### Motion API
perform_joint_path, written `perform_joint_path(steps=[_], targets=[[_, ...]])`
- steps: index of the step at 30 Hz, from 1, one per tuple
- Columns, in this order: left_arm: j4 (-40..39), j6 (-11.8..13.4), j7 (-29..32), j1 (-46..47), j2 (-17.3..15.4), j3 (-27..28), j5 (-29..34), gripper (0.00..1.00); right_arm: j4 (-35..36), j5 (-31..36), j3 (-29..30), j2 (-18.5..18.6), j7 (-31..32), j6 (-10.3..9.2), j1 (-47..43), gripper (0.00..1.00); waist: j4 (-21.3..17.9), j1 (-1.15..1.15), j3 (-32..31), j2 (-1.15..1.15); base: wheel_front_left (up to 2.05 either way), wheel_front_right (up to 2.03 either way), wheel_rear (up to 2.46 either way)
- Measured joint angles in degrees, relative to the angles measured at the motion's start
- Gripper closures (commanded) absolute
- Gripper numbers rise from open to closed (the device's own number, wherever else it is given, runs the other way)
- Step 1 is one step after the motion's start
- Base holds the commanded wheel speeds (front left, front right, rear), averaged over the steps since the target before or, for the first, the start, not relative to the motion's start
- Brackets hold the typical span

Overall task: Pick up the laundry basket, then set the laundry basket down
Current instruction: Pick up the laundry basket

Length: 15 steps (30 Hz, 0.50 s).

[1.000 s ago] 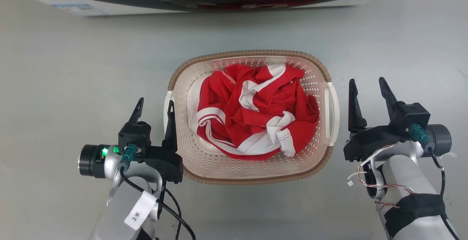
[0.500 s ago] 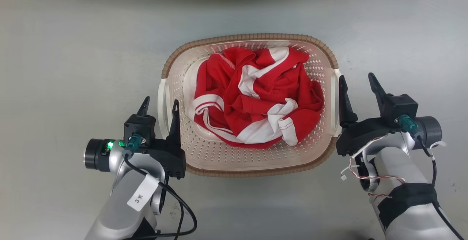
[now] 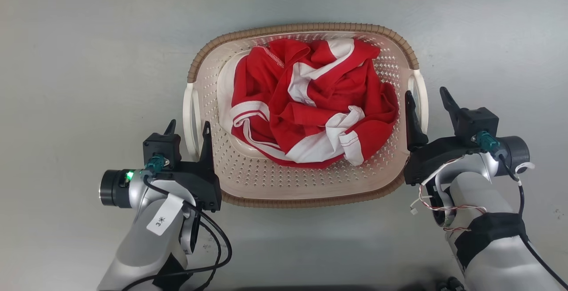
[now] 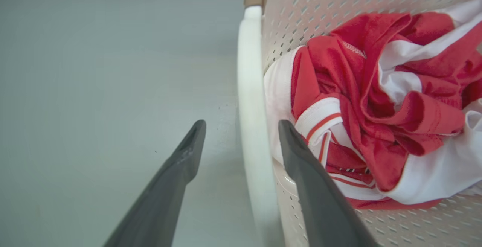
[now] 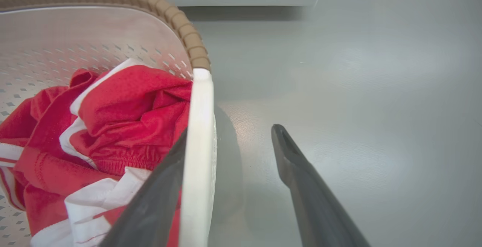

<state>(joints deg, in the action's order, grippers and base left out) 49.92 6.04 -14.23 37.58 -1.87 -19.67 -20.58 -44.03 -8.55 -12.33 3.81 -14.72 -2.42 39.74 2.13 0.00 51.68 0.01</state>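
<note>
Grippers have moved in: right gripper (image 3: 425,93) stood outside its handle (image 3: 424,104) a second ago, now straddles it. Laundry basket (image 3: 306,28) sits on the floor (image 3: 88,60), red-white garment (image 3: 310,104) heaped inside. Left gripper (image 3: 188,124) straddles its handle too; both open, unclamped. Pre-grasp. Next: close both, lift level. Garment crowds the inner fingers.

Head: overhead, looking straight down on basket (image 3: 275,180) and floor (image 3: 88,60).
Left wrist: low, close along left handle (image 4: 250,89).
Right wrist: low, close along right handle (image 5: 199,126).
Shared: basket, its red laundry (image 3: 310,104).
</note>
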Motion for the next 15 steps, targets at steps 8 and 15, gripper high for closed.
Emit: perform_joint_path(steps=[8, 15], targets=[[2.25, 0.0, 0.0, 1.41, 0.02, -2.34, -1.78, 0.0, -2.82, -1.23, -2.11, 0.0, 0.01, 0.44, 2.04, 0.0, 0.39, 0.0, 1.07, 0.0, 0.0, 0.0, 0.0], [3.8, 0.0, 0.0, 3.15, 0.05, -4.93, -4.24, 0.08, -4.81, -3.15, -4.58, 0.01, 0.01, 0.44, 3.1, 0.44, 0.79, -0.01, 1.2, -0.01, 0.0, 0.0, 0.0]])
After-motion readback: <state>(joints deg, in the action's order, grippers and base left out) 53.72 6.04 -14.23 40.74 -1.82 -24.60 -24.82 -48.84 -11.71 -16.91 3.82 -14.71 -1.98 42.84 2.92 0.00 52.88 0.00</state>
